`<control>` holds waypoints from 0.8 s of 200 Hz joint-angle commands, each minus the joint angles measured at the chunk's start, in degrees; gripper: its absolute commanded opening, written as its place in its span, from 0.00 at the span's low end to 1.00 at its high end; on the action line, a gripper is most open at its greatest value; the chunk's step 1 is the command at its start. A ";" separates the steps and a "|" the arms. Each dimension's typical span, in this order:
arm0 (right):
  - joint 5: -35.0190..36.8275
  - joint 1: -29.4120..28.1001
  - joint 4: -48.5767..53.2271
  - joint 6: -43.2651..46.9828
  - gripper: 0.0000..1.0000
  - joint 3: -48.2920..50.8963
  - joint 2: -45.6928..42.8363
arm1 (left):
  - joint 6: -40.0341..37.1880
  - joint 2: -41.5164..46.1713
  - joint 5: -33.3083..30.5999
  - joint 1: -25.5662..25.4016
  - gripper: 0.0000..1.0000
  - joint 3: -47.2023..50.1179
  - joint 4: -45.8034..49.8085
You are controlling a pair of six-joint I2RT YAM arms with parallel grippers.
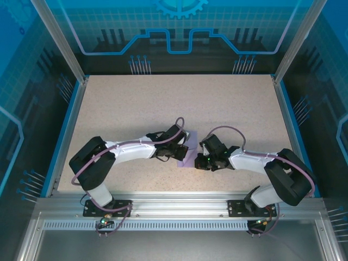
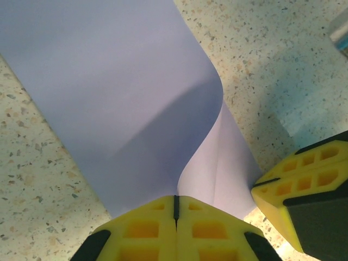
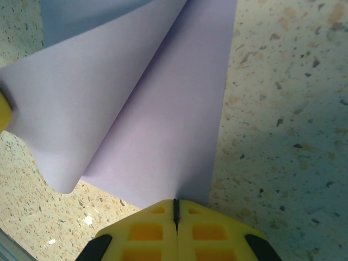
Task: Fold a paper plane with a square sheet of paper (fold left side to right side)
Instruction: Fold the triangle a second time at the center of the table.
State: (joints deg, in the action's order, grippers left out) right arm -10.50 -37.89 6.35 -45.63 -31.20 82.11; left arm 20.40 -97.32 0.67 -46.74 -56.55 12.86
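Paper (image 2: 109,81) lies near the bench's (image 1: 163,98) near edge, midway along it, one side curled up. Left claw (image 2: 175,204) and right claw (image 3: 175,206) each pinch it, jaws closed tight.

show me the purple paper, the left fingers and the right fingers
square sheet of paper (image 2: 109,98): left wrist view, on the lifted curling flap
left fingers (image 2: 155,211): left wrist view, on one yellow fingertip pad
right fingers (image 3: 155,213): right wrist view, on one yellow fingertip pad
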 commanded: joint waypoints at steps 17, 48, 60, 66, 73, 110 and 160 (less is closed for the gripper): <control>1.09 -1.45 4.42 0.54 0.04 0.53 1.00 | -2.20 -2.21 -1.28 0.97 0.05 -2.32 1.55; 1.22 -1.55 5.06 0.79 0.04 0.45 0.86 | -2.67 -3.27 -1.68 1.30 0.05 -2.77 1.88; 1.19 -1.56 5.16 0.82 0.04 0.44 0.86 | -2.91 -3.64 -2.05 1.35 0.05 -2.94 2.03; 1.23 -1.56 5.25 0.82 0.04 0.44 0.86 | -2.98 -3.79 -2.22 1.39 0.05 -3.02 2.16; 1.23 -1.58 5.33 0.89 0.04 0.37 0.94 | -3.07 -4.01 -2.32 1.39 0.05 -3.07 2.16; 1.21 -1.68 5.69 0.96 0.04 0.45 1.12 | -3.41 -5.10 -2.94 1.65 0.05 -3.46 2.03; 1.62 -1.77 6.41 1.02 0.04 0.43 1.13 | -3.94 -6.26 -3.46 2.18 0.05 -4.02 2.08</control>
State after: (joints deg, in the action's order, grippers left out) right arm -9.82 -38.26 6.61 -45.41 -31.29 82.11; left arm 17.85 -102.43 -1.74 -45.28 -58.85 13.69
